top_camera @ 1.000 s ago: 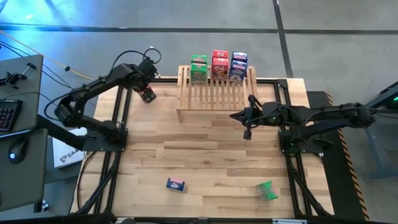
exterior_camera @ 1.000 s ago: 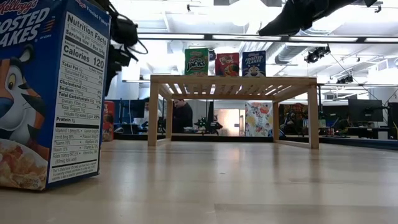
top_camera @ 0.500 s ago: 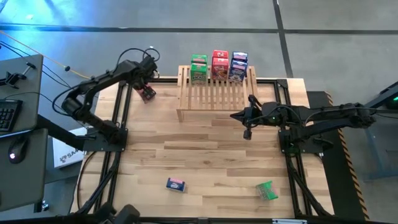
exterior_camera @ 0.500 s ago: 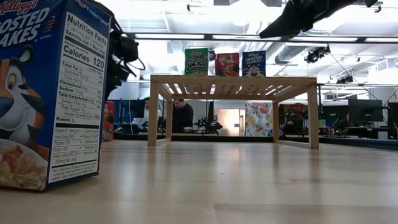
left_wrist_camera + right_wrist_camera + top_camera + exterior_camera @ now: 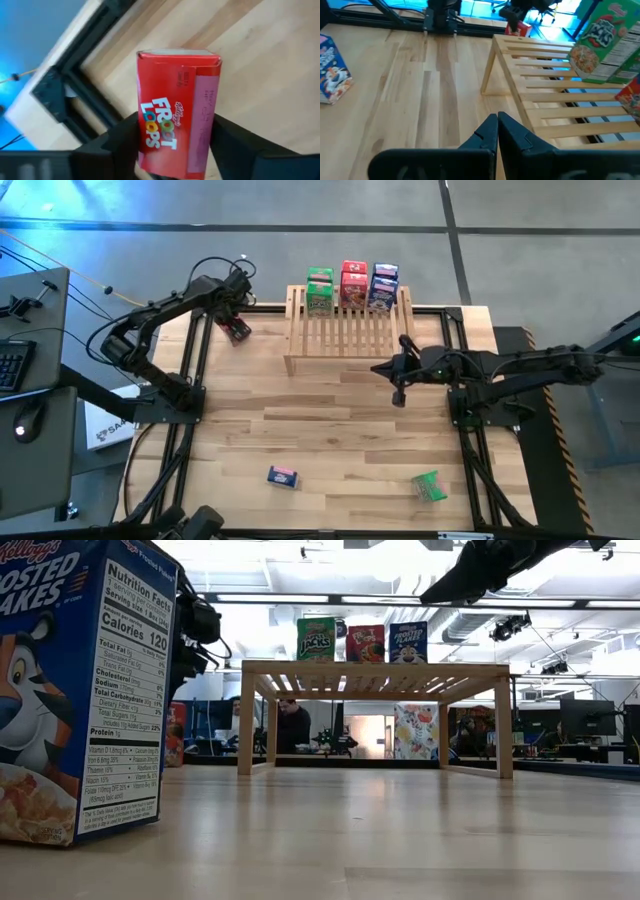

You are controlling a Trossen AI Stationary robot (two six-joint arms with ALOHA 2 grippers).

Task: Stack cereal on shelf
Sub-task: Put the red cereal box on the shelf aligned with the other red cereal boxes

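Left pincer [image 5: 172,150] is straddling a red Froot Loops box [image 5: 175,110], one dark finger on each long side of it, jaws apart around the carton; whether the pads are pressing I cannot tell. The box's long axis is running straight out from the pincer, its top flap pointing away from the wrist, printed face showing to the wrist camera. Smooth glossy cardboard, sharp rectangular edges. In the high view this pincer [image 5: 237,330] is sitting at the far left part of the tabletop [image 5: 330,440], just left of the shelf [image 5: 345,335], the arm bending back on itself over the black frame rail.

Right pincer [image 5: 497,131] is closed, fingers meeting, empty; its arm is reaching in level from the right, the tip hanging beside the shelf's near right corner.

Shelf: pale wood, slatted top of parallel bars, short legs. Along its far edge six boxes are standing upright, one behind the other in each colour: two green, two red, two blue.

On the pale plank tabletop, near edge: a blue-and-white box [image 5: 283,476] standing upright, and a green carton [image 5: 429,486] lying askew, well apart.
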